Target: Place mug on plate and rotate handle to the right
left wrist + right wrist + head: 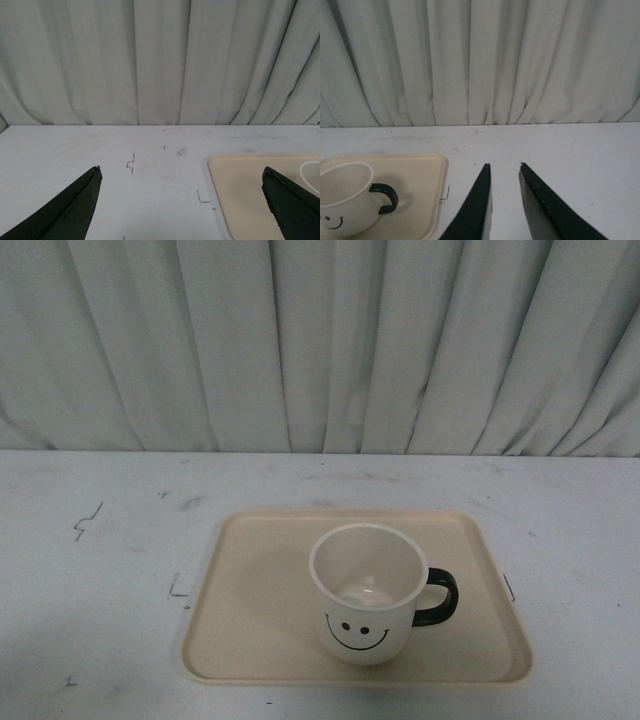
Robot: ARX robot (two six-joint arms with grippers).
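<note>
The left gripper (181, 177) hangs over bare table (90, 570) with its jaws spread wide — nothing between them. On the plate (250, 600) the mug (365, 605) stands upright, smiley toward the robot, handle (440, 598) pointing right. The right gripper (505, 167) — jaws only narrowly parted, empty — sits just right of the plate.
</note>
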